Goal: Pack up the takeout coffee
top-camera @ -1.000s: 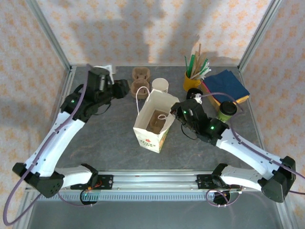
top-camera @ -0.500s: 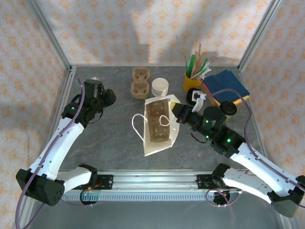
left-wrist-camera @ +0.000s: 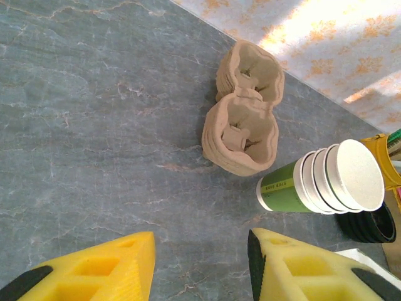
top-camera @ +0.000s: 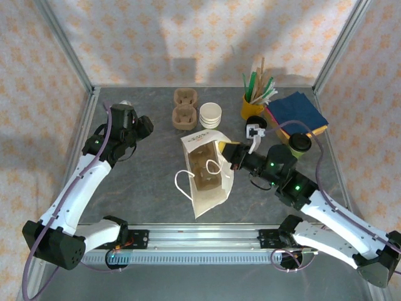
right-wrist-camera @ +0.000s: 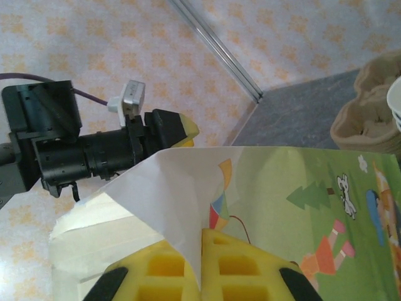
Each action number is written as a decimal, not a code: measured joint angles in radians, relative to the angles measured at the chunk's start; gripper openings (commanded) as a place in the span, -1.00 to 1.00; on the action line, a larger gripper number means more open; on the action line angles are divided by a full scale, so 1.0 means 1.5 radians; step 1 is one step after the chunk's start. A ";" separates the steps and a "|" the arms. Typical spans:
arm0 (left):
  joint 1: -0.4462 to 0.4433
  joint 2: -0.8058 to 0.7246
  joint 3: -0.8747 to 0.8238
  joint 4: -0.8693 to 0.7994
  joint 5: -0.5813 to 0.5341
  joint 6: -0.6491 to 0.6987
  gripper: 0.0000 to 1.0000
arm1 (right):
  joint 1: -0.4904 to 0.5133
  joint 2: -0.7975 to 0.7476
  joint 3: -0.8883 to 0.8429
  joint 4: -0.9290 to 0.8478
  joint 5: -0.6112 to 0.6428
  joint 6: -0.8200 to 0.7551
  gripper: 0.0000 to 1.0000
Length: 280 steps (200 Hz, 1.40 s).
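R gripper (right-wrist-camera: pixel 201 238) is clamped shut on the bag (top-camera: pixel 210 194): the yellow fingers (right-wrist-camera: pixel 216 244) are pressed together w/ the white paper rim pinched between them. L gripper (left-wrist-camera: pixel 200 263) has its jaws apart w/ nothing between, just bare table (left-wrist-camera: pixel 94 125) below, and it points toward the carrier stack (left-wrist-camera: pixel 241 125) and cup stack (left-wrist-camera: pixel 319 182) at the back.

From the top view, the bag hangs off the R pinch and leans over, mouth up toward the camera. One brown carrier (top-camera: pixel 203 166) sits inside. Can't tell how much of the bag's base is flat on the table.

The coffee (top-camera: pixel 299 144) stands upright on the R side, lid on, just beside the napkins (top-camera: pixel 299 111) and close behind the R forearm. It's well apart from the L gripper, w/ the bag between them.

Handling, my read: a paper cup is light and soft-walled, so a hard squeeze would prob dent it or pop the lid. Can't tell if it's full, so I'd treat it as full and keep it vertical. The lid is prob slick and only pressed on, so I wouldn't lift by it. I'd grip across the body, on the white part under the lid rim where the wall is stiffest, w/ moderate force. The bag is floppy paper, so it needs holding open while the cup goes into a carrier pocket.
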 measured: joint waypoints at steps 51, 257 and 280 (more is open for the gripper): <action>0.000 0.001 -0.004 0.009 0.015 -0.010 -0.10 | 0.000 0.134 0.169 -0.130 0.029 0.073 -1.00; 0.005 -0.037 -0.043 0.018 0.055 -0.015 -0.12 | -0.264 0.318 0.262 -0.280 -0.161 0.058 -0.50; 0.005 -0.031 -0.033 0.026 0.074 -0.023 -0.10 | -0.279 0.332 0.267 -0.288 -0.163 0.038 -0.25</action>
